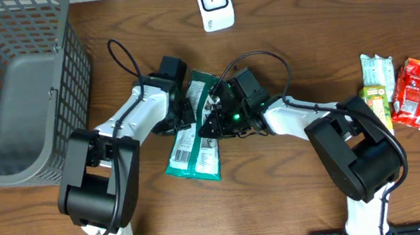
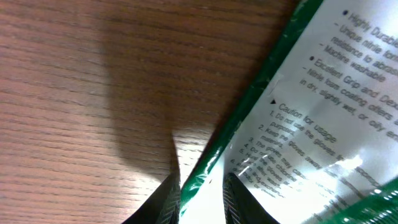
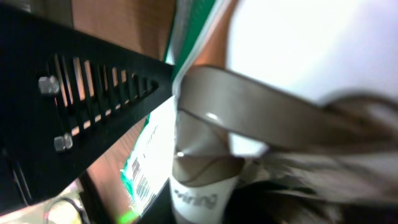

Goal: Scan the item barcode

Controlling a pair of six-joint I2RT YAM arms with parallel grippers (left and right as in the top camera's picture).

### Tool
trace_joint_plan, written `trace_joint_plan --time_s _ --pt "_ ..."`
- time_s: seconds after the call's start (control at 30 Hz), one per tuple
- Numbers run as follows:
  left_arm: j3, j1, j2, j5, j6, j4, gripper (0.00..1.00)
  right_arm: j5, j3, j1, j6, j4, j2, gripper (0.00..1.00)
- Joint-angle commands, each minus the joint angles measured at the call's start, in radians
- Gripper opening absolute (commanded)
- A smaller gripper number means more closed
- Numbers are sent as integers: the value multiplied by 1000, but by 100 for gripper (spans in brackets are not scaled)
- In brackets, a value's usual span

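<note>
Glove packet (image 1: 194, 139) edge sits between left fingers (image 2: 166, 200): narrow gap, can't tell if clamped. Right fingers (image 3: 93, 112) at packet's other side, view blurred, grip can't tell. Packet lies on counter (image 1: 300, 195), robot-side of white scanner (image 1: 214, 3). Grey basket (image 1: 21, 84) left of scanner, 3 snack packs (image 1: 400, 94) right of it.

The whole table (image 1: 301, 203) is seen from straight above in the overhead view, at a distance. The left wrist view is set very near the table and is angled down onto the green-edged packet (image 2: 311, 112). The right wrist view is held closer still and is largely blurred. The packet is shared by all three views.
</note>
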Motion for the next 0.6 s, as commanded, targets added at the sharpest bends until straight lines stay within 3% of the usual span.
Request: trace_joint_plan --time_s 0.0,0.07,0.33,0.57 --pt "-50 -30 55 48 -1 -2 25 -2 -5 7 -85 3 20 1" --pt "-50 -24 46 48 2 -6 19 -6 -5 6 -101 3 19 1" --pt "-46 43 -164 40 2 -24 20 -18 -5 -5 -206 -27 -32 1" --pt "-46 134 -462 40 43 -83 25 126 -5 -31 -323 -217 -181 1"
